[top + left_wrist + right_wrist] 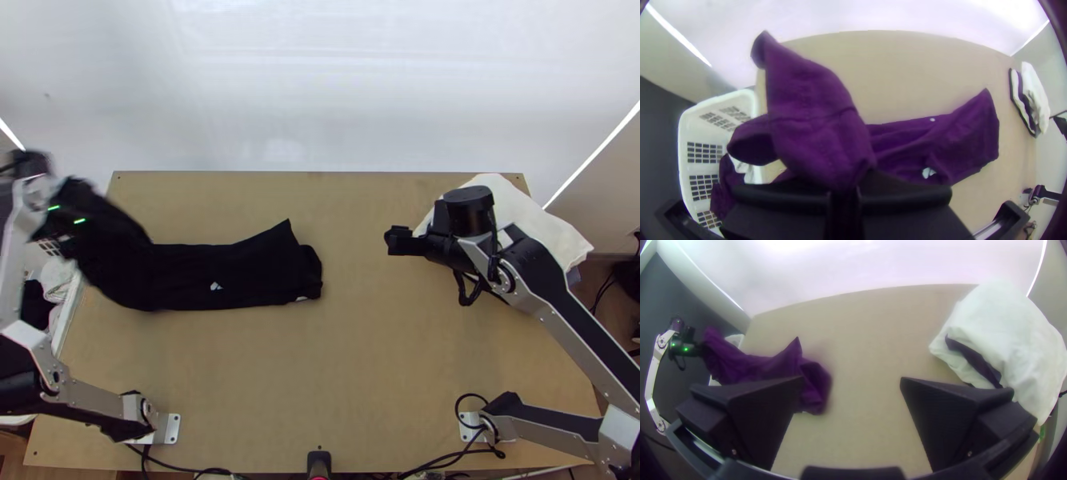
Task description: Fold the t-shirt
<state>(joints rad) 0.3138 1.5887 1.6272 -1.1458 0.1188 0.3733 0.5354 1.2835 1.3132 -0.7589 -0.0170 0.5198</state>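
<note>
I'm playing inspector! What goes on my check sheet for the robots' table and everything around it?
Surface: the table is flat, light wood.
Job's things: the dark t-shirt lies partly in a long strip; its other end is lifted at the left.
Clutter: pale cloth with dark cloth in it, at the far right corner.
Left gripper: shut on the t-shirt.
Right gripper: open, nothing seen between its fingers.
Cables: black cables along the near edge.
Surroundings: white basket with clothes inside, beside the left edge; white backdrop behind.
</note>
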